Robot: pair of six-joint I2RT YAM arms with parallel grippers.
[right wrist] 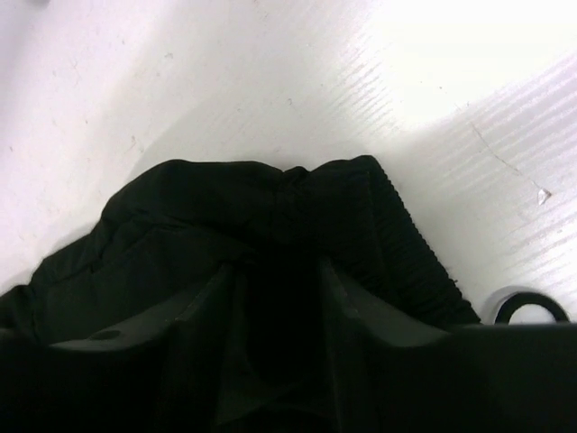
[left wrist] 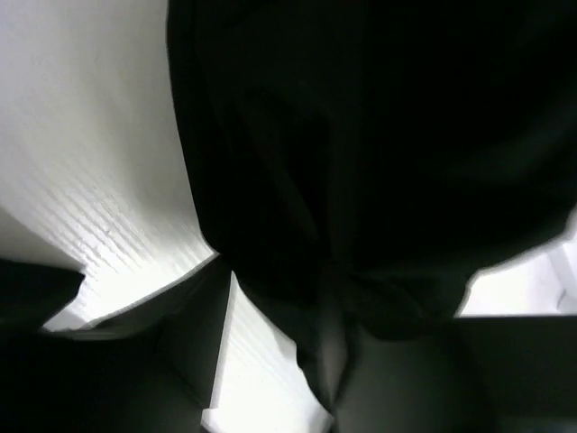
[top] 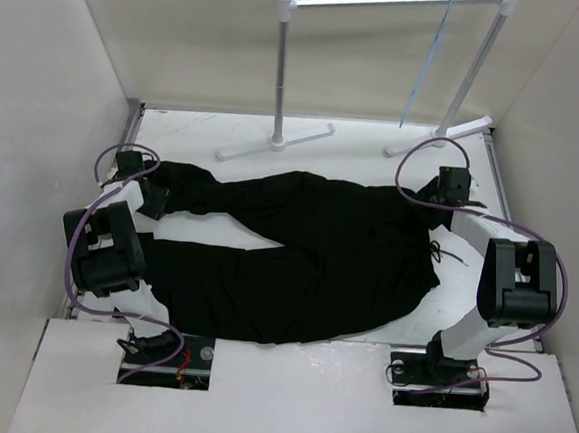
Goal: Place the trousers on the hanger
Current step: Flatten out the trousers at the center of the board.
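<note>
The black trousers (top: pixel 317 249) lie flat across the white table, legs to the left and drawstring waist to the right. My left gripper (top: pixel 154 198) is at the cuff end of the far leg. In the left wrist view its jaws (left wrist: pixel 297 307) stand narrow, with gathered black cloth (left wrist: pixel 361 135) between them. My right gripper (top: pixel 443 204) is at the far corner of the waist. In the right wrist view its jaws (right wrist: pixel 279 289) are part open around the bunched waistband (right wrist: pixel 180 225). The pale-blue hanger (top: pixel 429 62) hangs on the rack's bar, far right.
The white garment rack (top: pixel 281 65) stands at the back, its feet (top: pixel 275 145) on the table just beyond the trousers. White walls enclose the table on the left, right and back. The drawstring (top: pixel 449 255) trails off the waist toward the right arm.
</note>
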